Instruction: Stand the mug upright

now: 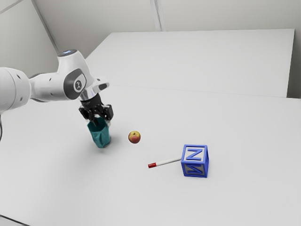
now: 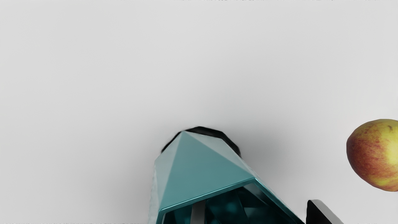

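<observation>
See an apple [image 1: 134,137] near the mug [image 1: 100,136], on the side of the outer finger [image 2: 325,213]. Farther toward the exterior view's right, see a white pen [image 1: 168,162] with a red end, reaching to a blue letter block [image 1: 194,161]. Have the gripper [image 1: 102,123] at the mug's mouth, with jaws spread wide across one wall. Cannot quite tell if the mug's base sits flat. Notice a smooth white table [image 1: 94,188] and pale walls [image 1: 99,16] behind.
</observation>
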Robot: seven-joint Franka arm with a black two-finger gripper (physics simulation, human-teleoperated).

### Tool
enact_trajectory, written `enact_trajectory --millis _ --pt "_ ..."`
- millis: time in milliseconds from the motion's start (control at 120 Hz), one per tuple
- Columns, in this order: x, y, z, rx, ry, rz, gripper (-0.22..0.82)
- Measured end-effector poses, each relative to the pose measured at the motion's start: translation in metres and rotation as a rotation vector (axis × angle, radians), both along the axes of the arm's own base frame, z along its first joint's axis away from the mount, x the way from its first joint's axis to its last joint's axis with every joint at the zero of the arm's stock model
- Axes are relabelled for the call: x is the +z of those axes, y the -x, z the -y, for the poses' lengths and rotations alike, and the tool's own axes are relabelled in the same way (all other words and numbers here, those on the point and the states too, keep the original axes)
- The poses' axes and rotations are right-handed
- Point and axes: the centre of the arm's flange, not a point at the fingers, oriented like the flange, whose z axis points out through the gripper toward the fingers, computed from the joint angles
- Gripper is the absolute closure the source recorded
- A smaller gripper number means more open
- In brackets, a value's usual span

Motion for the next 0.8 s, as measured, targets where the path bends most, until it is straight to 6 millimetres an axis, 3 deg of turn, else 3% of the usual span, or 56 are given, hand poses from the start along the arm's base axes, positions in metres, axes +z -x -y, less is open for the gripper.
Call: enact_trajectory --millis 92,200,375,442,542,658,800 --pt "0.013 0.0 0.009 -0.008 0.0 0.019 0.2" --pt "0.048 -0.007 0.024 -0.026 -0.003 0.072 0.12" --pt "0.149 -0.03 0.025 -0.032 -0.005 0.15 0.05" --pt "0.186 -0.032 0.024 -0.033 -0.007 0.16 0.04" --pt "0.226 -0.027 0.025 -0.041 -0.013 0.158 0.02" --pt "0.251 -0.014 0.026 -0.049 -0.019 0.131 0.01" --pt "0.258 -0.003 0.027 -0.053 -0.018 0.09 0.01"
